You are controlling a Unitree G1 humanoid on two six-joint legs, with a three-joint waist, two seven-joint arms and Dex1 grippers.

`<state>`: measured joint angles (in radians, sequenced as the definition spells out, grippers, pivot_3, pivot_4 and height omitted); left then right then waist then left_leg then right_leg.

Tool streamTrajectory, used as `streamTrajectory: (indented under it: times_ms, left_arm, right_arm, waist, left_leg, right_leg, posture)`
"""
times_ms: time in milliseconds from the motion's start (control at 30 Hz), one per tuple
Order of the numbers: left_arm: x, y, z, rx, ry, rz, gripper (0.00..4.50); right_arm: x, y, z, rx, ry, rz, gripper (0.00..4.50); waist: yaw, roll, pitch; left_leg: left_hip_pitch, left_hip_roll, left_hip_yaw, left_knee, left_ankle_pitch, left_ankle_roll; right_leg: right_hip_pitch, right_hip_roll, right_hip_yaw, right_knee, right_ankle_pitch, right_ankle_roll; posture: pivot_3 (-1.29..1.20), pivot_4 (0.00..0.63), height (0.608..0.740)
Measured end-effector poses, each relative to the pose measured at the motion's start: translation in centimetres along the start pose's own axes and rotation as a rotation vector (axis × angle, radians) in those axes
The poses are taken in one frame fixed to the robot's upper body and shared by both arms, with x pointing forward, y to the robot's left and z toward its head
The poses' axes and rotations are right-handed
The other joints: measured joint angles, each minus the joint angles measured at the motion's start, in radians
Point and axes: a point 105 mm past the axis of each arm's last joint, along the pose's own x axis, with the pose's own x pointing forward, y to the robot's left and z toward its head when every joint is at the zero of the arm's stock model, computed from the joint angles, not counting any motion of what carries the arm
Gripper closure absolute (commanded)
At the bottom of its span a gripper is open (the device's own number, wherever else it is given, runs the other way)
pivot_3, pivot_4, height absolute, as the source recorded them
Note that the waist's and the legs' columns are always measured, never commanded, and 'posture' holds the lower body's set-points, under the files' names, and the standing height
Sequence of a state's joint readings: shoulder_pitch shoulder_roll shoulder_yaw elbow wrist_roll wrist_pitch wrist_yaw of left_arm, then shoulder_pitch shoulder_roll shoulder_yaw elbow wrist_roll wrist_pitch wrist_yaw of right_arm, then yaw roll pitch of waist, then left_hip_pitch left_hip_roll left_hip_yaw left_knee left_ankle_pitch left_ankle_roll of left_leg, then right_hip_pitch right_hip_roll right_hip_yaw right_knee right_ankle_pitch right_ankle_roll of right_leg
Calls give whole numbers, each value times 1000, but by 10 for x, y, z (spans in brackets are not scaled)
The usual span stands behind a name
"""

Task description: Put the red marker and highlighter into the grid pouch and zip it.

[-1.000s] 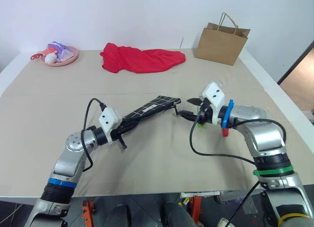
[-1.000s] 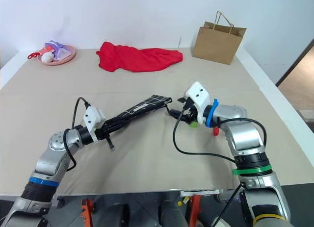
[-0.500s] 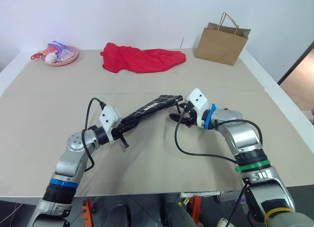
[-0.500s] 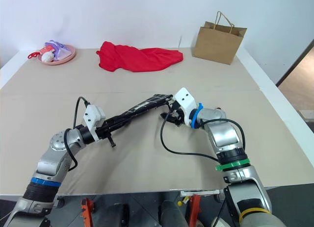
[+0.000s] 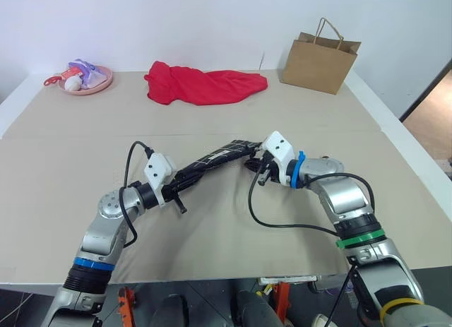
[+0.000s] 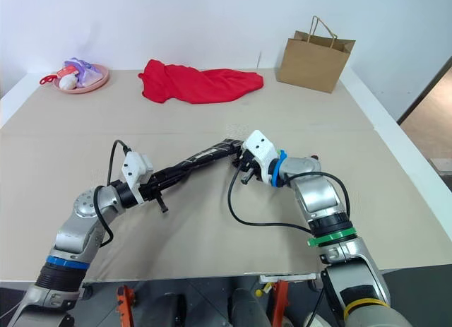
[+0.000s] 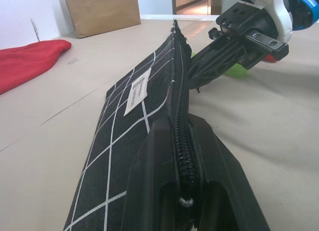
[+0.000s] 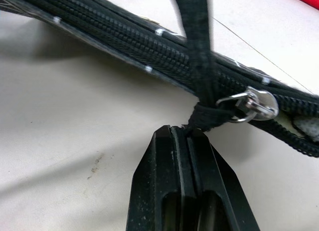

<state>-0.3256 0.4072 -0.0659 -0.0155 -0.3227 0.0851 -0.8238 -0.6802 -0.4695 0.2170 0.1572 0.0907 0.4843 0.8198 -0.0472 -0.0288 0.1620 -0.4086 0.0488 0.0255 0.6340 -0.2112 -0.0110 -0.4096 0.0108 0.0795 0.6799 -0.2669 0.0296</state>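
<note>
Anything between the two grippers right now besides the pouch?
No. In the left eye view the grid pouch alone spans from the left gripper to the right gripper, which pinches its pull cord.

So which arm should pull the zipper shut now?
The right. Its gripper is already shut on the zipper cord at the far end of the pouch, while the left gripper is busy clamping the near end, steadying it.

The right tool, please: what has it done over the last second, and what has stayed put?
The right tool moved left to the grid pouch's far end and shut on the zipper pull cord. The left tool stayed clamped on the pouch's near end.
</note>
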Motion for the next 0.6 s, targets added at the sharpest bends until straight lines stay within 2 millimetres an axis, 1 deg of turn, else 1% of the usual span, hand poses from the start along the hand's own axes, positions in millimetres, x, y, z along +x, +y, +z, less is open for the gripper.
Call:
streamTrajectory:
  times_ms: [33,67,167,233,267,300,333,367,600]
  left_arm:
    - [0,0,0,0,0,0,4500]
    - [0,-1,-2,-4,5,-7,4500]
    - [0,0,-4,-5,8,-10,4500]
    - [2,1,-5,-3,9,-14,4500]
    - [2,1,-4,-1,6,-17,4500]
    - [3,1,-2,5,2,-28,4500]
    - [3,1,-2,6,2,-29,4500]
    - [5,1,-1,10,-3,-37,4500]
    - [5,0,-3,6,-5,-50,4500]
  right_arm:
    - [0,0,0,-1,0,1,4432]
    - [4,9,4,-33,-1,31,4432]
    - [7,15,7,-49,-7,51,4432]
    - [13,31,17,-68,-36,119,4432]
    - [13,34,19,-72,-43,133,4432]
    - [12,44,27,-95,-64,183,4432]
    - [12,45,28,-98,-66,188,4432]
    - [14,52,33,-104,-85,215,4432]
    - [18,59,41,-91,-111,240,4432]
  waist:
    - [0,0,0]
    - [0,0,0]
    - [0,0,0]
    - [0,0,0]
    - [0,0,0]
    - [1,0,0]
    - [1,0,0]
    - [1,0,0]
    - [1,0,0]
  left_leg:
    - [0,0,0,0,0,0]
    - [0,0,0,0,0,0]
    - [0,0,0,0,0,0]
    - [0,0,0,0,0,0]
    - [0,0,-1,0,0,0]
    - [0,0,0,0,0,0]
    - [0,0,0,0,0,0]
    - [0,0,0,0,0,0]
    - [0,0,-1,0,0,0]
  right_leg:
    - [0,0,0,0,0,0]
    - [0,0,0,0,0,0]
    - [0,0,0,0,0,0]
    - [0,0,-1,0,0,0]
    - [0,0,-1,0,0,0]
    - [0,0,-1,0,0,0]
    - [0,0,-1,0,0,0]
    - [0,0,-1,0,0,0]
    - [0,0,-1,0,0,0]
  posture:
    - [0,150,740]
    - [0,150,740]
    - [0,150,740]
    - [0,150,740]
    - [0,150,740]
    - [0,150,740]
    - [0,150,740]
    - [0,150,740]
    - [0,150,740]
